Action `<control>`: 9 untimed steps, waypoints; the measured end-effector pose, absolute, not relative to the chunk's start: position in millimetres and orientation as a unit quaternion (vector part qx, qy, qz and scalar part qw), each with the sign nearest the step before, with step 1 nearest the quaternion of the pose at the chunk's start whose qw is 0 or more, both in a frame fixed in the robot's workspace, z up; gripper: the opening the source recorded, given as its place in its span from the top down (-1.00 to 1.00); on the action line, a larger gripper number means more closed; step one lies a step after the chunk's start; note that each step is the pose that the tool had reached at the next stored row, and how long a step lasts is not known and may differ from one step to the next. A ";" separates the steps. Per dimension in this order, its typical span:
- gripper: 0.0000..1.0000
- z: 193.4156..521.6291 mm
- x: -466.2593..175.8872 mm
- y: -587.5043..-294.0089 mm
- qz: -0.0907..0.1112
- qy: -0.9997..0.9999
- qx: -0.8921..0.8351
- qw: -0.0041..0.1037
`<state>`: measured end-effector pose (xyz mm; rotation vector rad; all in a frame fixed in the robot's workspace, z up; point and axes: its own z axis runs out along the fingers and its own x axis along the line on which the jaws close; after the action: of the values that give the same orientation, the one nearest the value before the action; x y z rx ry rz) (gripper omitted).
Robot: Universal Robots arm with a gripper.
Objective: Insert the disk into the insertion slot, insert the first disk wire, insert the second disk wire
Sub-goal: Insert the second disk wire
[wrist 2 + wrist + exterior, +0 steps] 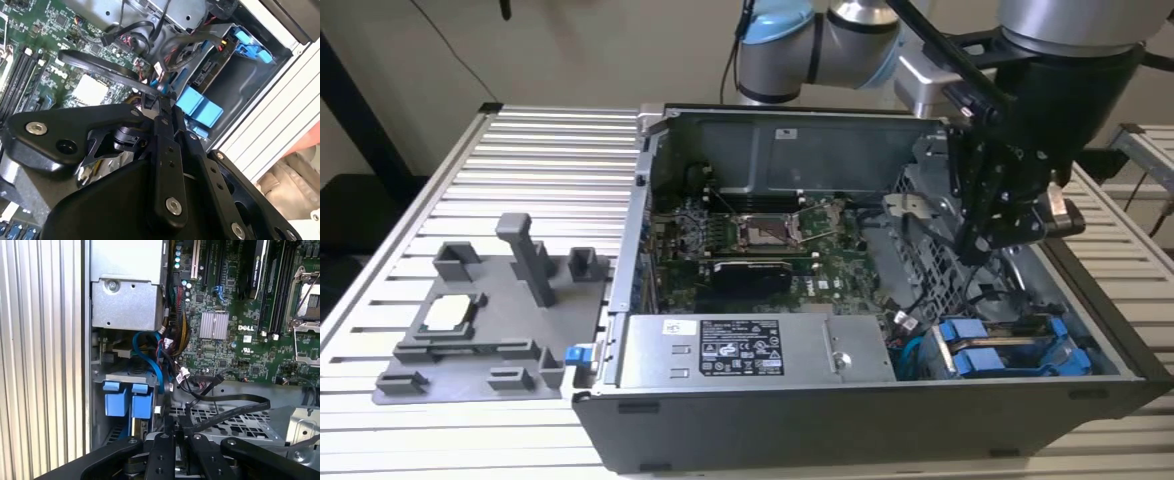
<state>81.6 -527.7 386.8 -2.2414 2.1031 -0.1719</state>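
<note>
Alignment looks key: hand [159, 100], clamped on the black wire [257, 401], should hold its plug square near the blue carriers [141, 405], slack untangled.

Arm [1067, 60] is reaching down into the open case [881, 420]. Gripper [983, 248] is hanging inside it, fingers pointing down. Two blue drive carriers [994, 350] are sitting in the case corner past the fingertips, not touching them. Motherboard [761, 235] is lying off to the fingers' side, toward the exterior view's left. Labelled power supply [734, 350] is sitting beside the carriers on that same side. Grey fixture [480, 320] is resting well away from the fingers on the slatted table [547, 150].
</note>
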 end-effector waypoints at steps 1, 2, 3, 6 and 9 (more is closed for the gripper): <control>0.67 386.8 82.6 -529.5 -0.055 0.683 -0.728 0.031; 0.67 386.7 83.4 -531.6 -0.054 0.683 -0.728 0.030; 0.67 386.7 84.2 -533.9 -0.054 0.683 -0.728 0.030; 0.67 386.5 86.9 -540.2 -0.052 0.683 -0.728 0.028; 0.67 386.3 90.5 -546.4 -0.050 0.683 -0.728 0.026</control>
<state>90.5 -546.4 386.3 -2.2499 2.1104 -0.1556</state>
